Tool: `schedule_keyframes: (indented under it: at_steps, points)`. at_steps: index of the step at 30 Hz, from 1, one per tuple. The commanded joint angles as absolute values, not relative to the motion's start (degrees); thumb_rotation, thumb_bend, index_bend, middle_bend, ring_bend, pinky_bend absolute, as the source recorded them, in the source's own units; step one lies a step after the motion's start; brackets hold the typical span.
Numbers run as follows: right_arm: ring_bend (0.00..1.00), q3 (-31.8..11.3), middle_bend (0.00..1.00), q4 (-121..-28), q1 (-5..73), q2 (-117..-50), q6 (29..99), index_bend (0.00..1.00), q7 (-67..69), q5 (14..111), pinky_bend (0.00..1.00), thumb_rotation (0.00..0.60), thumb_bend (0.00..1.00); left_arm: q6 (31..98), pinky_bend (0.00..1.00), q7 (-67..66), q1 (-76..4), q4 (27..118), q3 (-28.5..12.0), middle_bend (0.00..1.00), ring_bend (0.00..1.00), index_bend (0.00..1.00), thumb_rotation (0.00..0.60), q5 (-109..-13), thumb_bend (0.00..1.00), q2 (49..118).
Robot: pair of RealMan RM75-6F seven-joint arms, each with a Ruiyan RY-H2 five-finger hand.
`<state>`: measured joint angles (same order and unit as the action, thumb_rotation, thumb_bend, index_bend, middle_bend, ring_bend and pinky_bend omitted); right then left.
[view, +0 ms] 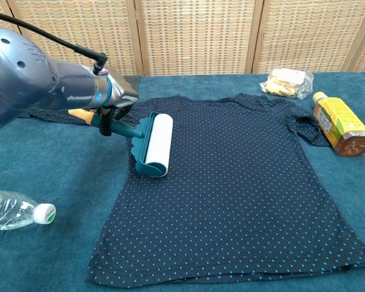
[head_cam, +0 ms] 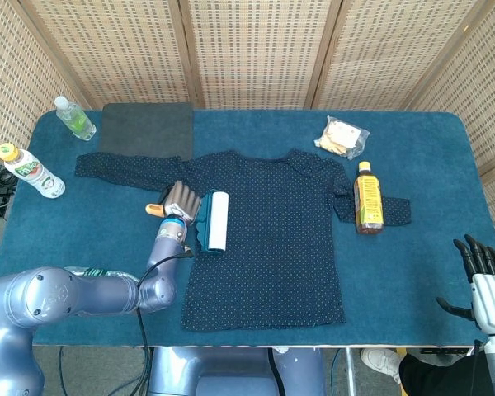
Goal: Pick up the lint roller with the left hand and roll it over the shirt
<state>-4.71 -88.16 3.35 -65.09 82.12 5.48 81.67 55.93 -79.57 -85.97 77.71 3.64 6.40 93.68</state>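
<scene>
A dark blue dotted shirt lies flat in the middle of the table. The lint roller, a white roll in a teal frame with an orange handle end, rests on the shirt's left part. My left hand grips its handle just left of the roll. My right hand shows at the lower right corner of the head view, over the table's front right corner, fingers spread and holding nothing.
An amber bottle lies on the shirt's right sleeve. A snack bag sits behind it. Two bottles stand far left, a dark cloth lies at the back, and a clear bottle lies front left.
</scene>
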Motion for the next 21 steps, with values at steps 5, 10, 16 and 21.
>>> schedule_keyframes:
  at_steps: [5, 10, 16, 21]
  points:
    - [0.00, -4.86, 0.00, -87.82, 3.42, -65.02, 81.65, 0.00, 6.07, 81.11, 0.00, 0.600, 0.09, 57.16, 0.66, -82.79, -86.79, 75.98, 0.26, 0.85, 0.66, 0.93, 0.600, 8.03, 0.65, 96.49]
    - [0.00, -4.73, 0.00, -87.87, 3.50, -65.04, 81.46, 0.00, 6.19, 81.30, 0.00, 0.600, 0.09, 57.44, 0.66, -84.24, -87.46, 75.00, -1.98, 0.85, 0.66, 0.93, 0.600, 9.14, 0.65, 97.87]
    - [0.00, -4.77, 0.00, -87.87, 3.48, -64.95, 81.47, 0.00, 6.60, 81.26, 0.00, 0.600, 0.09, 57.61, 0.66, -86.35, -88.19, 73.18, -4.38, 0.85, 0.66, 0.93, 0.600, 10.13, 0.65, 99.66]
    - [0.00, -4.78, 0.00, -87.69, 3.56, -65.00, 81.08, 0.00, 6.75, 80.96, 0.00, 0.600, 0.09, 57.60, 0.66, -87.38, -87.88, 72.78, -4.98, 0.85, 0.66, 0.93, 0.600, 10.07, 0.65, 100.36]
